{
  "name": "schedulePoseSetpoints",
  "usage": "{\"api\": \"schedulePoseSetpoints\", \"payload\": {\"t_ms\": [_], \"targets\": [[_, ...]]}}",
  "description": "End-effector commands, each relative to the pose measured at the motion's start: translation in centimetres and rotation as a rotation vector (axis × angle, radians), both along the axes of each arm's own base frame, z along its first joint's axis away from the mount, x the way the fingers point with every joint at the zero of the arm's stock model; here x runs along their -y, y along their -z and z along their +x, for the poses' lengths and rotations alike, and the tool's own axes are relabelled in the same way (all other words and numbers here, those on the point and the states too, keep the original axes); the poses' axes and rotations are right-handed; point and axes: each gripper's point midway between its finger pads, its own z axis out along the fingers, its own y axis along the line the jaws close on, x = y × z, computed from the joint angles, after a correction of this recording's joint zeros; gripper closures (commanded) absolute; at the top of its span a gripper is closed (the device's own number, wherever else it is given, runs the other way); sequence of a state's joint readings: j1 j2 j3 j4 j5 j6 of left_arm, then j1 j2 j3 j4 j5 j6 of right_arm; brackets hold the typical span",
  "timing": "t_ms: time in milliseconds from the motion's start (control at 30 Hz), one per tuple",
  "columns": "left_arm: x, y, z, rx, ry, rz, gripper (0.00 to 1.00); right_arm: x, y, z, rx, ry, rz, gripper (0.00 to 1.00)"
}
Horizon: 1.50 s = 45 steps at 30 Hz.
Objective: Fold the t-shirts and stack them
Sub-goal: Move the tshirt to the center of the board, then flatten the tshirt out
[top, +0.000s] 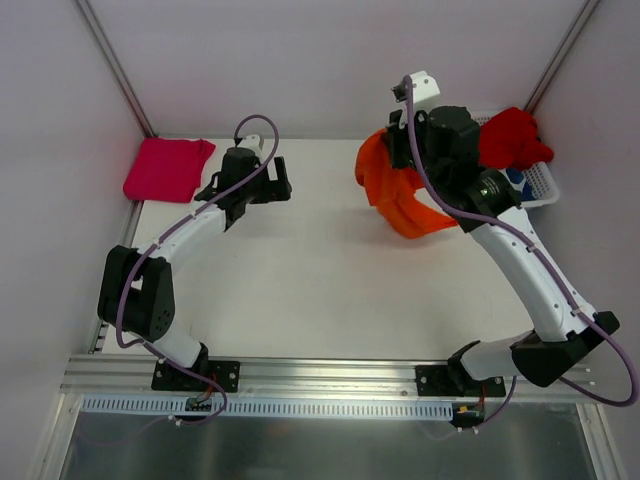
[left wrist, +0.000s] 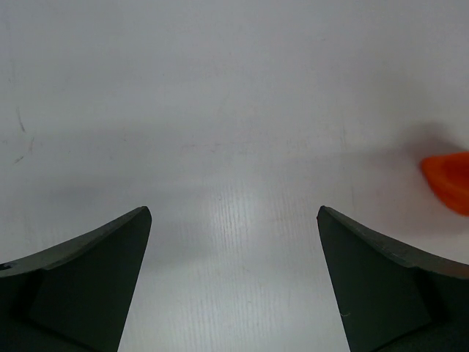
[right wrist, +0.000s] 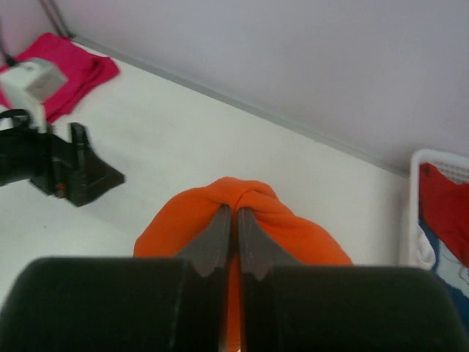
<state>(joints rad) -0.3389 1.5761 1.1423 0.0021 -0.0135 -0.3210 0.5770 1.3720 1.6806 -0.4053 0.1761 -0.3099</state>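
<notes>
My right gripper (right wrist: pixel 234 211) is shut on a bunched fold of the bright orange t-shirt (right wrist: pixel 293 227), which hangs below it over the back right of the table (top: pixel 300 280); in the top view the orange t-shirt (top: pixel 395 195) droops left of the arm. A folded magenta-pink t-shirt (top: pixel 165 168) lies at the back left corner, also the pink t-shirt (right wrist: pixel 69 66) in the right wrist view. The red t-shirt (top: pixel 512 138) and a blue one (right wrist: pixel 445 257) lie in the basket. My left gripper (top: pixel 268 180) stands open over bare table, its fingers (left wrist: pixel 95 271) wide apart, an orange edge (left wrist: pixel 448 180) at far right.
A white lattice basket (top: pixel 540 180) stands at the back right corner beside the right arm. Walls close the back and both sides. A metal rail (top: pixel 320 375) runs along the near edge with both arm bases.
</notes>
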Motion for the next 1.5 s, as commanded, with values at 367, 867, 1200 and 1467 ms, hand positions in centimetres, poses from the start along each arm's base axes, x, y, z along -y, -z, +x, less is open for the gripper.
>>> {"api": "schedulePoseSetpoints", "payload": {"t_ms": [367,867,1200,1467], "targets": [[-1.0,-2.2,-0.6,0.063,-0.025,0.007,0.01,-1.5,-5.3,-3.1,0.126,-0.036,0.025,0.23],[-1.0,-1.4,-1.9,0.019,-0.014,0.011,0.01,-1.5,2.3,0.3,-0.052,0.029,0.014,0.19],[0.6,6.0,-5.0,-0.172,-0.002,0.028,0.01,-3.2,16.4,1.2,-0.373,0.075,-0.010,0.21],[2.2,9.1,-7.6,-0.266,0.033,0.040,0.01,-3.4,21.9,0.1,-0.498,0.088,-0.009,0.22]]}}
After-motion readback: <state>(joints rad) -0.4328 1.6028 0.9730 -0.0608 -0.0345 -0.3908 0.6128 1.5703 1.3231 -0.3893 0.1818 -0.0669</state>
